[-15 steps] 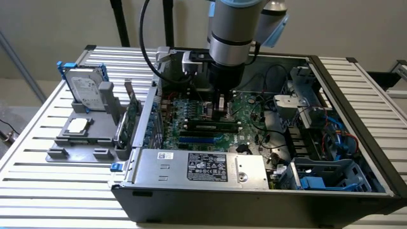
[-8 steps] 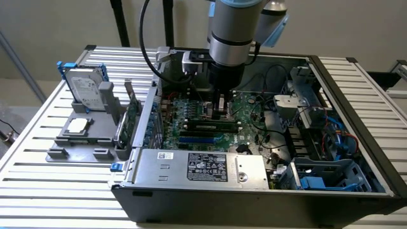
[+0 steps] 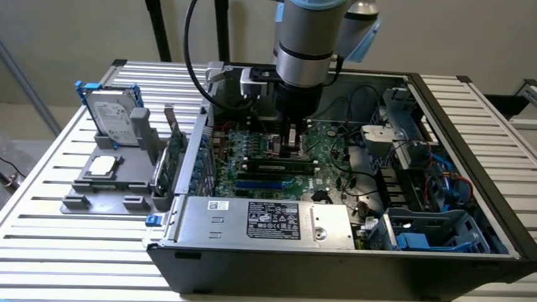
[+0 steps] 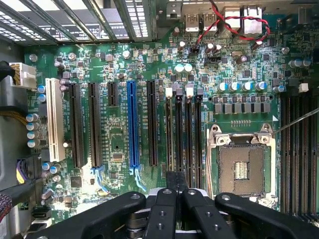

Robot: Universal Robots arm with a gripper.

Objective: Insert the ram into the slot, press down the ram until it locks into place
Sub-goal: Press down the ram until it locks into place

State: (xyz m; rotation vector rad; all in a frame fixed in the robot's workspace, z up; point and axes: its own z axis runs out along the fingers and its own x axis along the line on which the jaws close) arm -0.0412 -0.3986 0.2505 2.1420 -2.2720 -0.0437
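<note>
Nearest, along the tabletop's (image 3: 50, 220) near edge, sits the open computer case (image 3: 336, 264), lying on its side so the motherboard (image 3: 251, 148) faces up and can be reached from above. A grey power supply box (image 3: 260, 220) fills the left part of the case's near side. Just beyond it lies a blue connector strip (image 3: 260, 184), and behind that the ram (image 3: 277, 167) stands on edge, lengthwise in its socket. It looks level, which suggests it is already entered; whether the end clips have caught I cannot tell.

The gripper (image 3: 290, 143) hangs straight down just behind and above the ram, the arm (image 3: 309, 44) vertical, as a square downward push would need. In the wrist view the gripper (image 4: 175, 191) has its fingers (image 4: 166, 209) drawn together in line with the slot (image 4: 178, 129), one of several parallel black sockets beside the square metal CPU socket (image 4: 241, 164). Nothing is pinched between them.

Toward the tabletop's edge on the exterior view's left, a grey holder (image 3: 105, 179) keeps a hard drive (image 3: 116, 119) upright, well apart from the work
</note>
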